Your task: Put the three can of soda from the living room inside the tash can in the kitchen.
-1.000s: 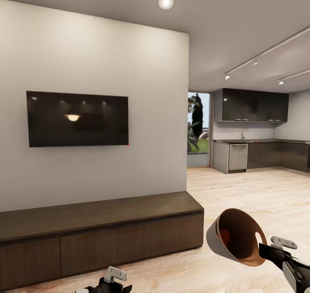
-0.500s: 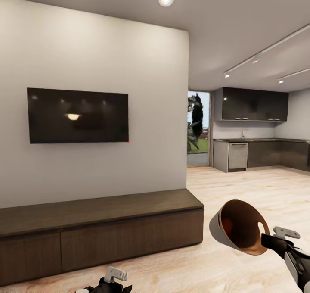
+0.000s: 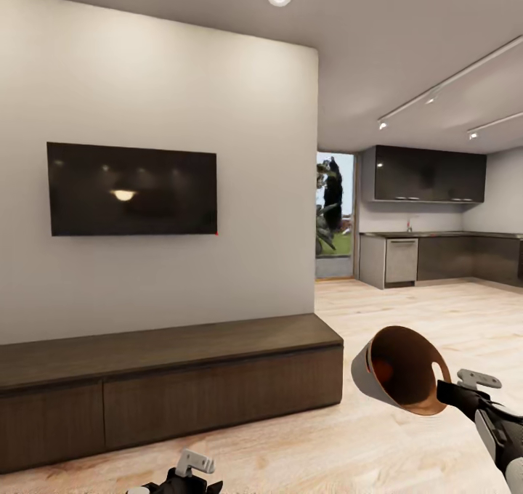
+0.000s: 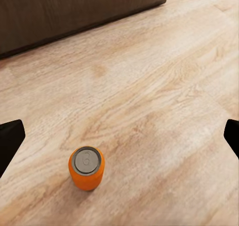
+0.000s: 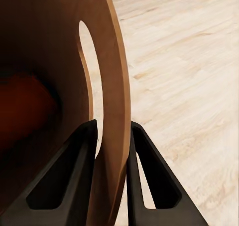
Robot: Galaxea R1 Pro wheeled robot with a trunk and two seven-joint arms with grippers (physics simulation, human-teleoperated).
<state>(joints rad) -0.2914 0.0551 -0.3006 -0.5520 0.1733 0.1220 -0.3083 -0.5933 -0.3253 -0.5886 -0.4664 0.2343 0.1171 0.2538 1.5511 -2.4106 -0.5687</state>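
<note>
An orange can of soda (image 4: 86,167) with a pale top stands upright on the wood floor, well apart from and between the spread fingertips of my left gripper (image 4: 121,138), which is open and empty. That gripper (image 3: 190,468) shows at the head view's lower edge. My right gripper (image 3: 454,392) is shut on the rim of the trash can (image 3: 398,369), a grey bucket with a brown inside and a slot handle, held tilted above the floor. In the right wrist view the fingers (image 5: 79,171) pinch the rim (image 5: 115,96). A dim reddish-orange shape (image 5: 25,111) lies inside it.
A long dark low cabinet (image 3: 167,385) runs along the white wall under a wall-mounted TV (image 3: 132,189). Open wood floor (image 3: 407,312) leads past the wall's end to the kitchen cabinets (image 3: 436,258) at the back right. A glass door (image 3: 334,218) stands between them.
The whole head view has shifted a little, so the camera has moved. My right gripper has lifted the trash can slightly. The left gripper holds its place.
</note>
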